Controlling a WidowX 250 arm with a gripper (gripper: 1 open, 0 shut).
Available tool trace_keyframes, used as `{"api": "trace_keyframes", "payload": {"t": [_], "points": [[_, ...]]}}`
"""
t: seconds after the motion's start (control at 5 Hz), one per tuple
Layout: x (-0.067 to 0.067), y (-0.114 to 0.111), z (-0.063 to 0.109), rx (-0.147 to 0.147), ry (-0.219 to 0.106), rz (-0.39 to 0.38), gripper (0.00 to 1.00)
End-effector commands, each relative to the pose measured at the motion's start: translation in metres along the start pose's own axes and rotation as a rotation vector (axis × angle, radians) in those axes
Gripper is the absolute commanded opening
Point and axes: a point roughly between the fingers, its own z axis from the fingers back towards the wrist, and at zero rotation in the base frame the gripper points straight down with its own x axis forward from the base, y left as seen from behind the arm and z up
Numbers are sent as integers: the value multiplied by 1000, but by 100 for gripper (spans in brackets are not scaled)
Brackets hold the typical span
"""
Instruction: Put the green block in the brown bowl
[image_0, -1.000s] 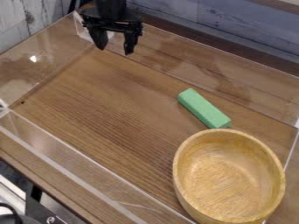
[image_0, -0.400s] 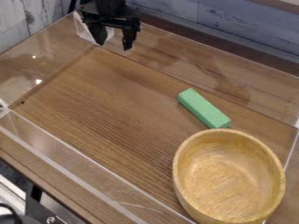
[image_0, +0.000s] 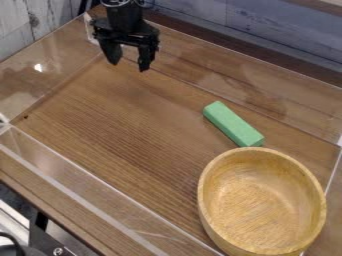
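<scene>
My 2 Fingers Hang Wide and Empty, Far From the Green Block

From the 1 camera I have, I see myself at the top of the frame, left of its middle. My black gripper (image_0: 124, 66) points down over the wooden tabletop (image_0: 120, 118), near its far edge. I hold my 2 fingers spread as wide as they go, 1 to each side, and I have hold of nothing. Whether my tips touch the wood or hover just over it, I cannot tell from this angle.

The green block (image_0: 234, 124) lies flat on the tabletop, right of the middle of the frame and well apart from me. It is 1 plain, bright bar with straight edges, and it lies aslant: 1 end points up and left in the frame, the other down and right, toward the bowl.

Just beside that lower end sits the brown bowl (image_0: 262, 203), upright, in the lower right of the frame. It is round and pale tan, with a thick rim, and it looks far bigger than the block. I see its inside from above, smooth and bare, with the wood grain showing faintly. The block is outside it, between the bowl and me, nearer the bowl by far.

Along the upper right, a bluish-grey surface (image_0: 287, 32) borders the wood. In the lower left corner, past the tabletop's edge, I see dark parts and cables (image_0: 30, 232), too small for me to name.
</scene>
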Motion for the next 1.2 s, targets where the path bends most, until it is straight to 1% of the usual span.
{"api": "trace_keyframes", "payload": {"t": [0.0, 0.4, 0.8, 1.0], "points": [[3, 1, 21, 18, -40, -12, 100], [-2, -16, 17, 39, 36, 13, 100], [-20, -28, 5, 98, 111, 223, 100], [-24, -38, 6, 99, 134, 309, 100]]}}
